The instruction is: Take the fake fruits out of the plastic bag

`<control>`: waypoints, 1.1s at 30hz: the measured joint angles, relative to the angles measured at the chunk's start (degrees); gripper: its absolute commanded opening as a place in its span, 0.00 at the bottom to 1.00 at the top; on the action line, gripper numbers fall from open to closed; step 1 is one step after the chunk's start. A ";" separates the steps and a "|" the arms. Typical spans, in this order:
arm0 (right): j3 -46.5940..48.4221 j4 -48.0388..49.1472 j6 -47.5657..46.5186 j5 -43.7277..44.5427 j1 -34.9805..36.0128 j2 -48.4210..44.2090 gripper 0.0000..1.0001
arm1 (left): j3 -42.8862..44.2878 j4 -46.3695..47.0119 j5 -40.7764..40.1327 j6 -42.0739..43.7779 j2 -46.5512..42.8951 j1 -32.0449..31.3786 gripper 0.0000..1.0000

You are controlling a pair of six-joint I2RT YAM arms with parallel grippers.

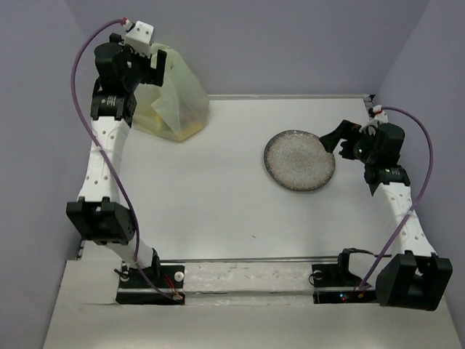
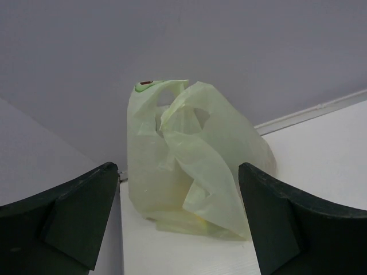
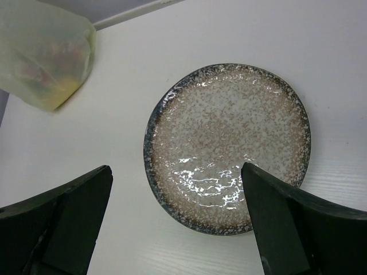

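We see a white table (image 1: 218, 211) between grey walls (image 1: 290, 43); the plastic bag (image 1: 174, 98) stands at its far left, fake fruits (image 3: 43, 71) dim inside; left gripper (image 2: 180, 220) gapes wide near it, right gripper (image 3: 178, 220) wide above the plate (image 3: 229, 143), both empty.

soft, even, fairly bright light fills all three views; shadows are faint. white glare patches sit on the glossy grey speckled round plate (image 3: 229, 114), lower centre of the right wrist frame. the thin translucent pale yellow-green plastic bag (image 2: 189, 172) glows through, sharp in the left wrist frame, hazier at the right wrist frame's upper left.
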 measured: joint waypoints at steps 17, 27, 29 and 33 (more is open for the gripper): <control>0.07 -4.68 -1.92 0.70 0.00 1.11 1.00 | 32.57 7.63 -11.98 -2.12 43.69 1.11 0.50; 0.37 -7.08 -2.19 2.14 0.00 -1.18 0.99 | 9.11 13.60 -10.95 -1.77 31.10 0.07 0.00; 0.39 -7.19 -2.14 2.27 0.00 -1.14 0.99 | 2.86 11.61 -9.29 -1.27 24.61 -1.11 0.00; 0.63 -7.89 -2.12 2.23 0.00 -1.05 0.97 | -2.86 7.30 -5.77 -0.26 12.79 -5.01 0.00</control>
